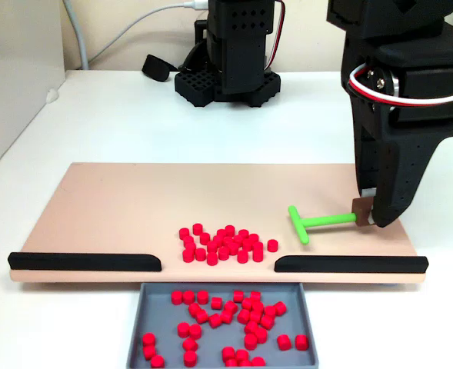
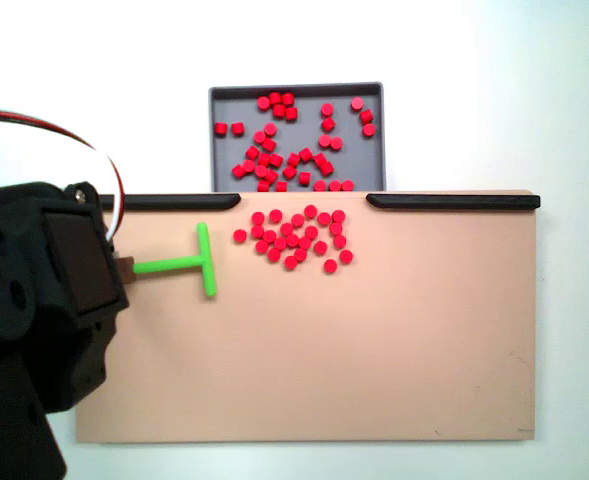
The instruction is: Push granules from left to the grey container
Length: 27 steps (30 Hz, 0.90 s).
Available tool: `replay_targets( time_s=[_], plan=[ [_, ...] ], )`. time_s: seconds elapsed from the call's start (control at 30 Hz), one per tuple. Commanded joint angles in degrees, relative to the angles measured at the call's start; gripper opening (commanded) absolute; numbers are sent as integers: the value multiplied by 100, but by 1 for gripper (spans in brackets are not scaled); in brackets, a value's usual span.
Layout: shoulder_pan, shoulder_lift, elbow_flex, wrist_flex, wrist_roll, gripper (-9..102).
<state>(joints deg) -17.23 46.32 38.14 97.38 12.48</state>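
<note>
Claw [image 1: 371, 217]: clamped on green T-shaped plastic stick [image 1: 312, 222] | I'd sweep crossbar flat behind red cylindrical granules [image 1: 226, 244] | through gap into shallow grey rectangular container [image 1: 138, 319].

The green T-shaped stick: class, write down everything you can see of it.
The green T-shaped stick is bright green and looks like smooth plastic: a thin round shaft ending in a short crossbar. It lies flat on the tan board, crossbar towards the loose cluster of red granules but apart from them. Its other end carries a small brown block, held in the black claw. Nothing else touches it.
</note>
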Motion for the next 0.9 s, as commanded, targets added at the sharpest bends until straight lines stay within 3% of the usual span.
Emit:
replay_targets(
  time_s=[0.0, 0.87],
  plan=[
    [62, 26, -185, 18, 0, 0],
    [132, -211, -378, 0, -62, 0]
  ],
)
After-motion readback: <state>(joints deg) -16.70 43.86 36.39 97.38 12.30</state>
